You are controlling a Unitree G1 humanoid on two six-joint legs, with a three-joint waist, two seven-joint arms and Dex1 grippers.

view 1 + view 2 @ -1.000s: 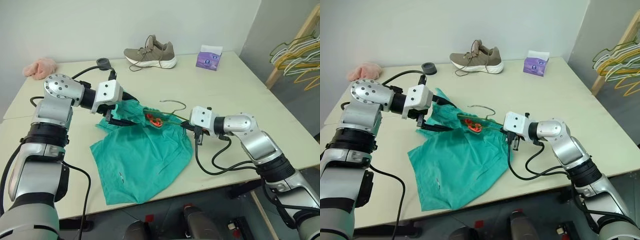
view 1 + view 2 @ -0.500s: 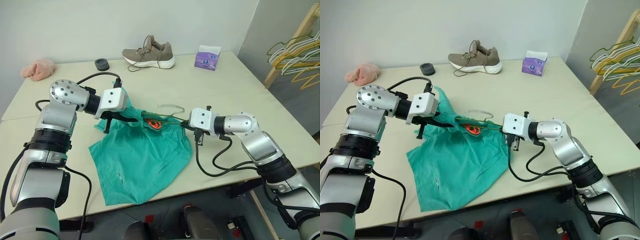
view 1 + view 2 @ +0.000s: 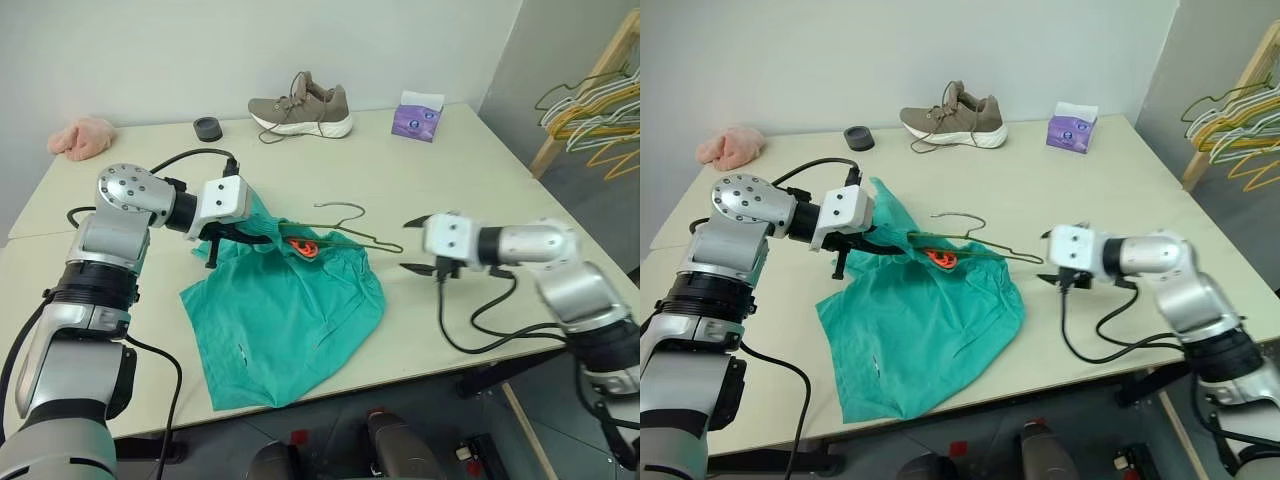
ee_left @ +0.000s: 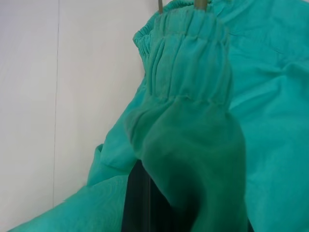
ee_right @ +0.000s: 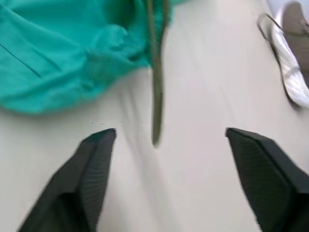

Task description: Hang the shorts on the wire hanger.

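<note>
Teal-green shorts [image 3: 285,320] lie spread on the table [image 3: 450,170]. The left gripper [image 3: 228,238] pinches their stretchy waistband and holds it up a little. Thin wire hanger [image 3: 345,228] pokes into the waist, with its hook and one corner sticking out. The right gripper [image 3: 418,246] sits near that corner, not touching it, fingers [image 5: 94,159] spread wide with nothing between them.
</note>
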